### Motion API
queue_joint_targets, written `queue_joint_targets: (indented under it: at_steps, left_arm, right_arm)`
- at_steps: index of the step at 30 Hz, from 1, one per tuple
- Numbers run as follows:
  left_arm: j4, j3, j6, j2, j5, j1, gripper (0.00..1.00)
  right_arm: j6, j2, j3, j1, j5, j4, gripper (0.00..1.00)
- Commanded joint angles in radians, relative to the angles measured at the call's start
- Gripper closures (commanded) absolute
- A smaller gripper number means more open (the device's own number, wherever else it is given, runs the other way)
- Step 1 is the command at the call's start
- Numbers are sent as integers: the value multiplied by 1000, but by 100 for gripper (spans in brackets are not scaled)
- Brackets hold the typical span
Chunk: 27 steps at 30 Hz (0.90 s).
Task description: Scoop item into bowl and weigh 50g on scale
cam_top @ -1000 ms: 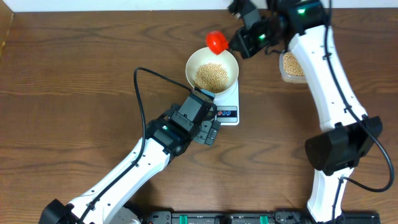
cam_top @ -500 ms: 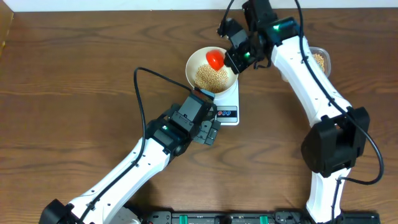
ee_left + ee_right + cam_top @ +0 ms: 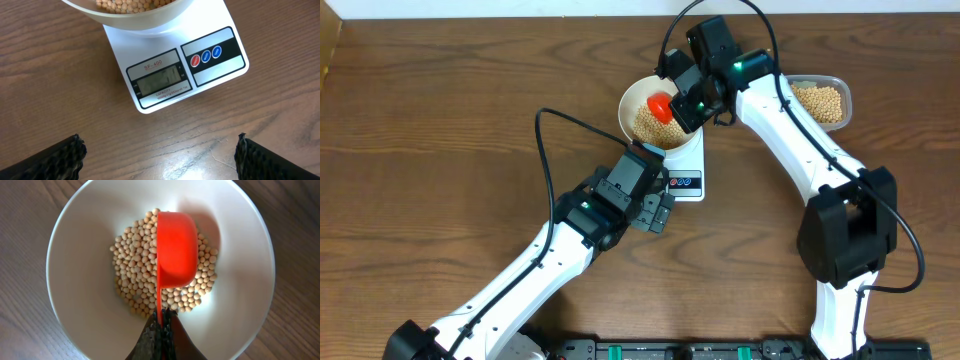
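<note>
The off-white bowl (image 3: 632,100) stands on the white scale (image 3: 688,168) and holds a heap of tan beans (image 3: 648,125). My right gripper (image 3: 686,108) is shut on the thin handle of a red scoop (image 3: 662,104). In the right wrist view the scoop (image 3: 176,250) is turned on its side just over the beans (image 3: 132,275) inside the bowl (image 3: 75,310). My left gripper (image 3: 160,156) hangs open over bare wood in front of the scale (image 3: 222,67), its fingers (image 3: 55,160) wide apart and empty. The display (image 3: 157,82) is too faint to read.
A clear plastic tub (image 3: 820,100) with more beans sits to the right of the bowl, behind my right arm. The left arm's black cable (image 3: 545,150) loops over the wood left of the scale. The brown table reaches a white wall edge at the back.
My right arm swung left and carried the red scoop from beyond the bowl's far rim to over the beans inside it, uncovering the tub. The left arm has not moved.
</note>
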Motion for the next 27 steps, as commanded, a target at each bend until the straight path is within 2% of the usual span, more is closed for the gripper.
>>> queue_joint_targets:
  at_steps: [1, 27]
  left_arm:
    - [-2, 1, 9, 2, -2, 3, 3]
    - [-2, 1, 9, 2, -2, 3, 3]
  right_arm:
    - [-11, -4, -16, 15, 22, -3, 99]
    - [34, -4, -17, 27, -140, -37, 99]
